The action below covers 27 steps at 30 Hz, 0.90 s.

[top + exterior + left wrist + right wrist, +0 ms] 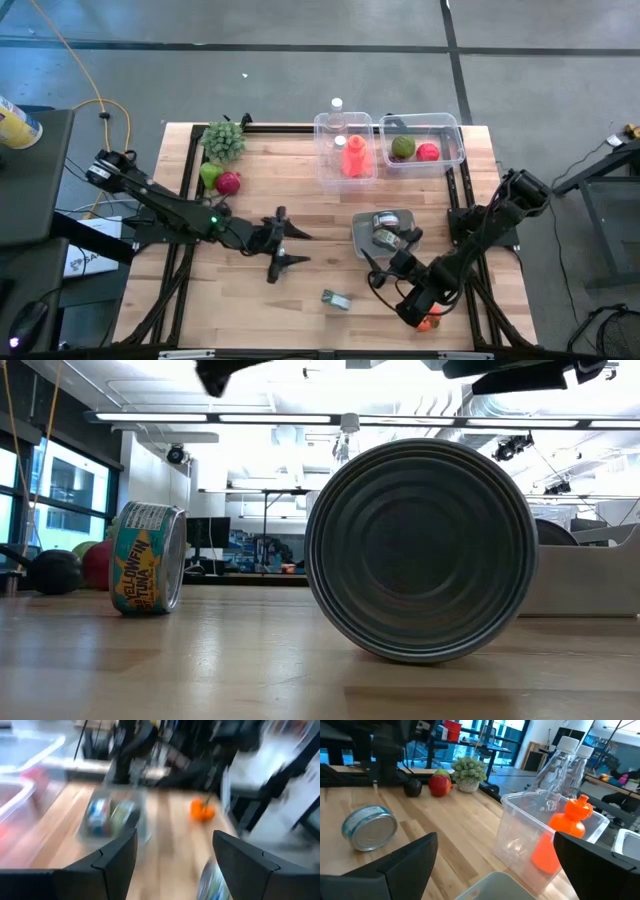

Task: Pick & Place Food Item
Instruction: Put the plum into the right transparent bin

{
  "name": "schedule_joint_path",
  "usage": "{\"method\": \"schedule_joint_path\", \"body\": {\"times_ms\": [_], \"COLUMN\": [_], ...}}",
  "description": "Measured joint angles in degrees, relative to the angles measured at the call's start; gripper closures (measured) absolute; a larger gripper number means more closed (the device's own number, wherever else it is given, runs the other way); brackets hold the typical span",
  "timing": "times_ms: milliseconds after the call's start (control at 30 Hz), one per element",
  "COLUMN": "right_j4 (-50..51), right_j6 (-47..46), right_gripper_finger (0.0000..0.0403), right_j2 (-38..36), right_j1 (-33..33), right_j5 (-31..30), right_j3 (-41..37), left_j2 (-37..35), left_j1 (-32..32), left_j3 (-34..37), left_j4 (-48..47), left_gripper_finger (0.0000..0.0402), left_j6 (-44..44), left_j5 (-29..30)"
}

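A tuna can (337, 299) lies on its side on the wooden table near the front edge; the low view shows it as (148, 558). A grey tray (360, 236) at mid-right holds two more cans (386, 238). A small orange item (430, 322) rests by the near right corner. My left gripper (300, 248) hovers open over the table's middle, pointing level toward the tray (110, 815), nothing between its fingers. My right gripper (385, 268) stands open just near of the tray, pointing toward the far left, with nothing between its fingers in the right wrist view (495, 845).
Two clear bins sit at the far edge: one (345, 150) with an orange bottle (565, 827) and two clear bottles, one (420, 145) with a green and a red fruit. A potted plant (225, 140), a green fruit and a red apple (229, 183) stand far left.
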<state>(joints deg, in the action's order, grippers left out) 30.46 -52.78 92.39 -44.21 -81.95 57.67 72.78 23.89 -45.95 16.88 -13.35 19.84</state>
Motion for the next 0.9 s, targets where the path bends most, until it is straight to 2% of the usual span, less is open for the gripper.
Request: {"method": "schedule_joint_path", "body": {"times_ms": [200, 367, 533, 633, 733, 800, 900], "right_j4": [0.2, 0.6, 0.7, 0.7, 0.6, 0.6, 0.5], "right_j6": [0.1, 0.5, 0.3, 0.3, 0.3, 0.0, -0.2], "right_gripper_finger": [0.0017, 0.0017, 0.0017, 0.0017, 0.0017, 0.0017, 0.0017], "right_j2": [0.0, 0.0, 0.0, 0.0, 0.0, 0.0, 0.0], "right_j1": [0.0, 1.3, 2.9, 3.5, 4.1, 4.4, 4.7], "right_j5": [1.0, 1.0, 3.1, 4.4, 4.4, 4.6, 6.2], "right_j3": [0.0, 0.0, 0.0, 0.0, 0.0, 0.0, 0.0], "left_j2": [-9.0, -13.1, -13.0, -12.1, -11.1, -10.2, -8.6], "left_j1": [-0.5, -2.1, -5.8, -7.8, -10.5, -13.0, -16.5], "left_j3": [-6.4, -8.0, -7.9, -7.9, -7.9, -7.9, -7.8], "left_j4": [-38.2, -63.8, -86.8, -94.4, -96.4, -96.3, -96.1], "left_gripper_finger": [0.0152, 0.0152, 0.0152, 0.0152, 0.0152, 0.0152, 0.0152], "left_j6": [-13.8, -21.6, -45.6, -55.4, -60.9, -61.0, -52.9], "left_j5": [2.1, 2.2, 1.4, 1.3, 0.7, -2.5, -7.6]}}
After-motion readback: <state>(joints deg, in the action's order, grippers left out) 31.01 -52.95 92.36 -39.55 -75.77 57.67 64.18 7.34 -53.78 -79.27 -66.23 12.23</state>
